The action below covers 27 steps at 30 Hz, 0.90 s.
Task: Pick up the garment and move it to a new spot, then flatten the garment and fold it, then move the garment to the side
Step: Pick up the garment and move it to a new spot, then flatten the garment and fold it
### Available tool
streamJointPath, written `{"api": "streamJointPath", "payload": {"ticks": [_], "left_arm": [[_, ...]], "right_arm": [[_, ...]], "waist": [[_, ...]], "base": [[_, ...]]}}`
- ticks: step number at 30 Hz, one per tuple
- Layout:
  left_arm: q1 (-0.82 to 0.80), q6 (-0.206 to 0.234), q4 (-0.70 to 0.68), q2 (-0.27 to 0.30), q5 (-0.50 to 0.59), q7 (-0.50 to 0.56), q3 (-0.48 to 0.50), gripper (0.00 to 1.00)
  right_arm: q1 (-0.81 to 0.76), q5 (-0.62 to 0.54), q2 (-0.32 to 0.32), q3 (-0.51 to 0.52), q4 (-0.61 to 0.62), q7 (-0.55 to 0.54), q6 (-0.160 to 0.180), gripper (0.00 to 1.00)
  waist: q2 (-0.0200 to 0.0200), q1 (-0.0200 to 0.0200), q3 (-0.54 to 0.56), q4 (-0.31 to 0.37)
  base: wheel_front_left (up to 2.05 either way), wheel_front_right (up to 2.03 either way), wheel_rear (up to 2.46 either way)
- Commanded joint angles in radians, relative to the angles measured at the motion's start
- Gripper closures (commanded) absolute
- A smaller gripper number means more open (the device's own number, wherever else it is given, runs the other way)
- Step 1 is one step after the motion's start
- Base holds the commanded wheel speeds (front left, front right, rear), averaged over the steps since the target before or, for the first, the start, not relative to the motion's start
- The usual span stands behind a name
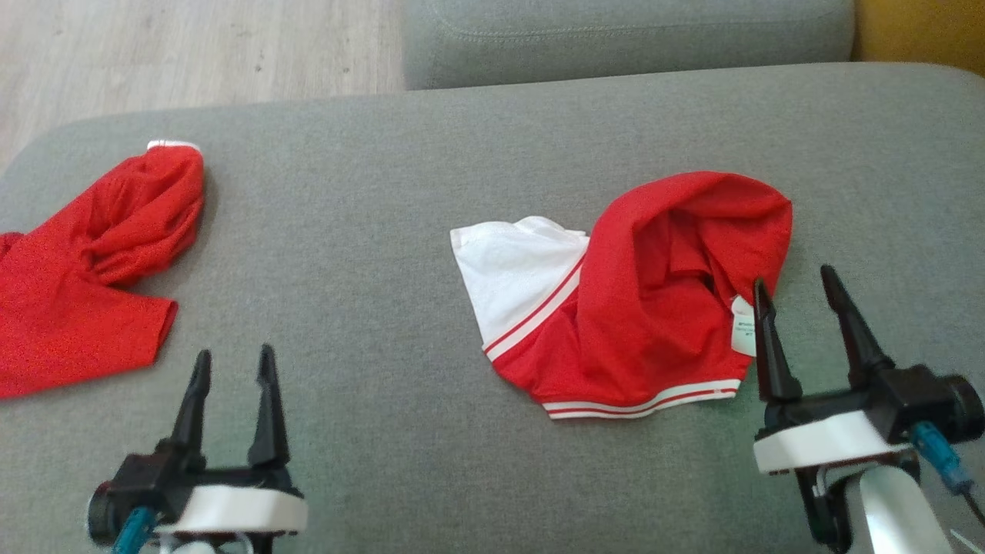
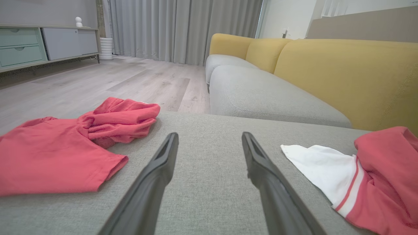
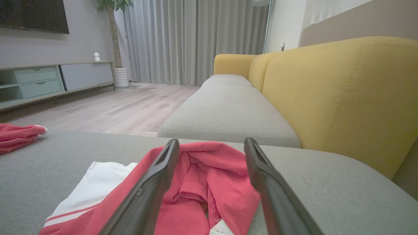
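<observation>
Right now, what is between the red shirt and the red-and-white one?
Just bare grey cushion. The head view shows it between the red shirt and the red-and-white one; the open left gripper hovers just short of that gap.

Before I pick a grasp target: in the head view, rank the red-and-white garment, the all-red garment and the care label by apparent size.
1. red-and-white garment
2. all-red garment, though the frame edge crops it, so unsure
3. care label, smallest by far

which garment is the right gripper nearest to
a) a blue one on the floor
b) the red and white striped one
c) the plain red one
b: the open right gripper sits at the edge of the red and white garment, while the plain red garment lies far to the left.
</observation>
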State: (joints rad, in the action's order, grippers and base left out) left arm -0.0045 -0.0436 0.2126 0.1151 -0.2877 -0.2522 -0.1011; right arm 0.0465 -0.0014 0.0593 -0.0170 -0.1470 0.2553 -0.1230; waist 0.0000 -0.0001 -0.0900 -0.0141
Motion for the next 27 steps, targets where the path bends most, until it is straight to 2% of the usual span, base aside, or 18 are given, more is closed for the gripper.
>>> {"api": "streamJointPath", "payload": {"ticks": [1,9,27], "left_arm": [[-0.019,-0.006,-0.032,0.001,0.013,-0.009,0.055,0.00],[0.033,-0.040,-0.035,-0.034,0.046,-0.009,0.133,0.00],[0.051,-0.076,-0.023,-0.060,0.078,-0.009,0.174,0.00]], "right_arm": [[0.006,0.008,-0.003,-0.020,0.018,0.006,-0.008,0.00],[0.006,0.029,-0.008,-0.045,-0.043,0.006,-0.008,0.00],[0.002,0.059,-0.009,-0.082,-0.102,0.006,-0.008,0.00]], "waist": [[0.0000,0.0001,0.006,0.008],[0.0000,0.0001,0.026,0.036],[0.0000,0.0001,0.042,0.065]], "base": [[0.00,0.00,0.00],[0.00,0.00,0.00],[0.00,0.00,0.00]]}}
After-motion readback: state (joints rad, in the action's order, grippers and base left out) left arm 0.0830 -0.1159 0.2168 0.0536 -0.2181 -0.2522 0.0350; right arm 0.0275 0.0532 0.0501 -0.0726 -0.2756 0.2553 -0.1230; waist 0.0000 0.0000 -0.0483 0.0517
